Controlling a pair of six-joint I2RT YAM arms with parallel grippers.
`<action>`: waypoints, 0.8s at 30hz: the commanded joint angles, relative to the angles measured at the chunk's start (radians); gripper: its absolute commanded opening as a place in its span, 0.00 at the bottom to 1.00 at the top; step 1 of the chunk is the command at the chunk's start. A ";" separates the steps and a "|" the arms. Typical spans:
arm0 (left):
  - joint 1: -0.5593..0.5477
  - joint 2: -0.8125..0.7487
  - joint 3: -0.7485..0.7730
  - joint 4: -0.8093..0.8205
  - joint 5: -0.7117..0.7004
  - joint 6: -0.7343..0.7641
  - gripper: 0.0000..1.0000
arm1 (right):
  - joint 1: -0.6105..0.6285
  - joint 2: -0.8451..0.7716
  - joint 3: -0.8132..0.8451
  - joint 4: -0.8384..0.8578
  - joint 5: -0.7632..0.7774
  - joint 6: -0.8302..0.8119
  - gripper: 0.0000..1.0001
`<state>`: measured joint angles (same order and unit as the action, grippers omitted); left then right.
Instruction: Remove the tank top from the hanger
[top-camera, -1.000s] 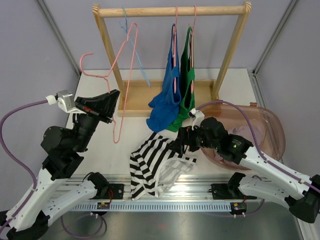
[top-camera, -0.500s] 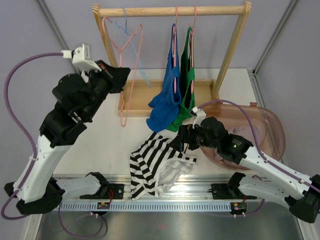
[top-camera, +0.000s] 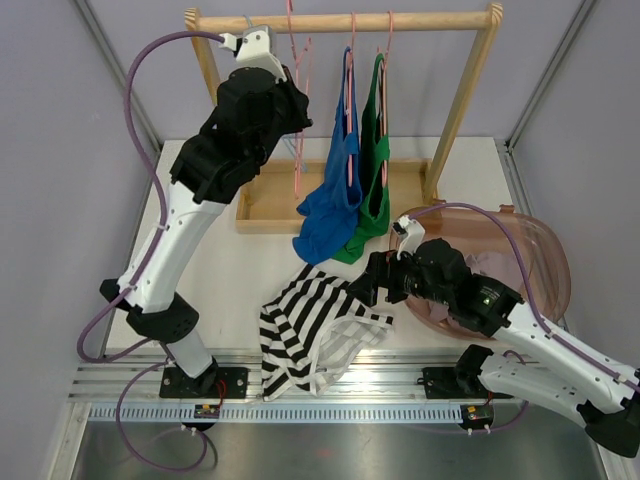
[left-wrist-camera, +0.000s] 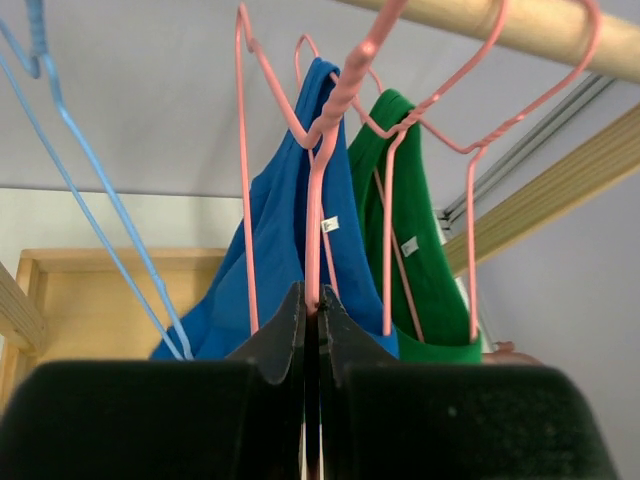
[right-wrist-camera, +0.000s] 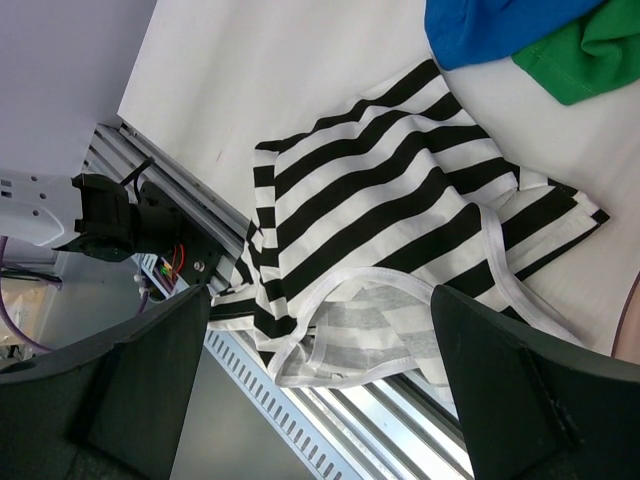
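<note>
1. Near the front edge of the counter (top-camera: 230, 270) lies the striped tank top (top-camera: 320, 335). It is crumpled, off any hanger, with one corner draped over the metal rail (top-camera: 420, 395).
2. It looks light, limp and floppy. I judge a pinch on the white-bound strap edge or a bunched fold would hold best, since a single flat layer may slip free.
3. Just above it hovers the right end effector (right-wrist-camera: 320, 295), fingers spread wide and gripping nothing.
4. Far left, the left end effector (left-wrist-camera: 311, 300) is pressed together on a bare pink hanger (left-wrist-camera: 318, 200) raised to the wooden rod (left-wrist-camera: 520, 25). I cannot tell whether the hook sits on the rod.
5. Beside that hanger hang a blue tank top (left-wrist-camera: 275, 250) and a green tank top (left-wrist-camera: 425, 260).
6. At the right sits a pink translucent bowl (top-camera: 540, 250); the right arm hides part of it, so I cannot make out its contents.
</note>
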<state>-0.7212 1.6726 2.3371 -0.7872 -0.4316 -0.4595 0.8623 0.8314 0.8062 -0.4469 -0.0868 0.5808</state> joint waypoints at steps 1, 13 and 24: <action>0.041 0.031 0.028 0.118 -0.018 0.048 0.00 | 0.007 -0.023 -0.018 0.008 0.012 0.005 1.00; 0.134 0.112 -0.034 0.088 -0.002 -0.015 0.00 | 0.006 -0.015 -0.071 0.062 -0.030 0.022 0.99; 0.167 0.016 -0.108 0.042 0.037 0.012 0.21 | 0.032 0.132 -0.041 0.096 -0.026 0.004 1.00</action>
<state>-0.5610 1.7496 2.2242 -0.7334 -0.4068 -0.4610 0.8677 0.9226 0.7326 -0.3843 -0.1329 0.5961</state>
